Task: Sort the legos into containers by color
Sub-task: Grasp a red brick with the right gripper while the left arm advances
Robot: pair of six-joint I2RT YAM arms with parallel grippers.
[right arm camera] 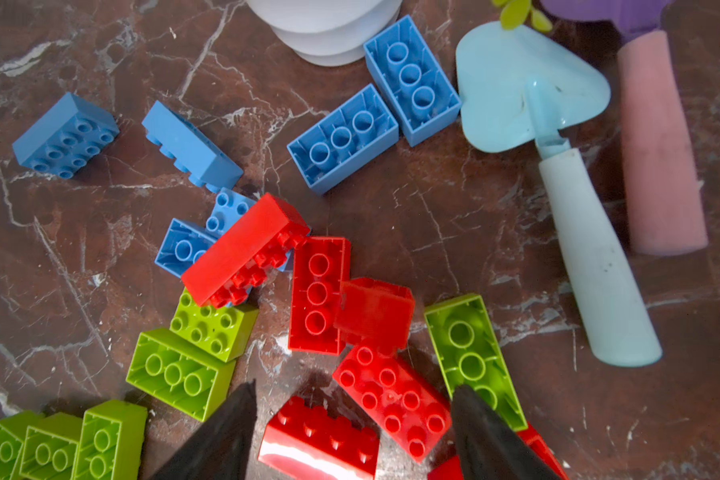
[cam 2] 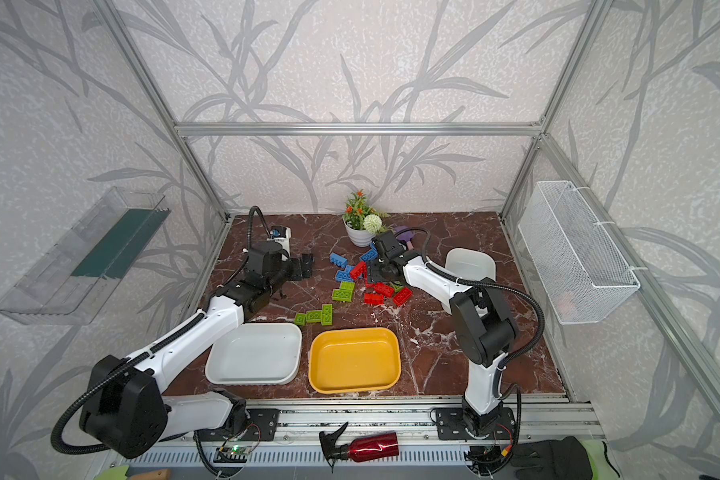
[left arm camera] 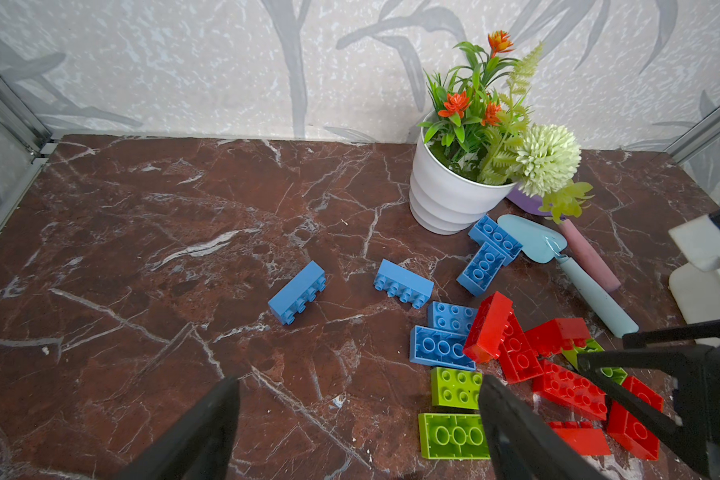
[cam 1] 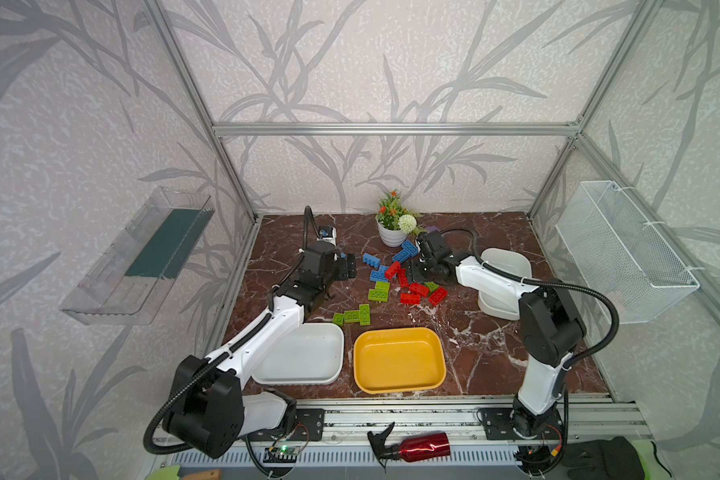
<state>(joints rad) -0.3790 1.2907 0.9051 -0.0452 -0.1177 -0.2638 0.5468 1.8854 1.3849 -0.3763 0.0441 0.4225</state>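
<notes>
Blue legos (cam 1: pixel 371 259), red legos (cam 1: pixel 418 289) and lime green legos (cam 1: pixel 378 294) lie in a loose heap mid-table, with a green row (cam 1: pixel 352 316) nearer the front. The containers are a white tub (cam 1: pixel 304 353), a yellow tub (cam 1: pixel 400 359) and a second white tub (cam 1: pixel 506 266) partly behind the right arm. My right gripper (right arm camera: pixel 354 386) hovers low over the red bricks. Its jaws are apart around a studs-up red brick (right arm camera: pixel 391 399) and a tipped one (right arm camera: pixel 321 440), touching neither. My left gripper (left arm camera: pixel 358 382) is open over bare table, left of the heap.
A white ribbed flower pot (cam 1: pixel 391 235) stands behind the heap. A pale blue shovel (right arm camera: pixel 591 249) and a pink handle (right arm camera: pixel 657 166) lie beside it. A wire basket (cam 1: pixel 624 249) hangs on the right wall and a clear shelf (cam 1: pixel 142 257) on the left wall.
</notes>
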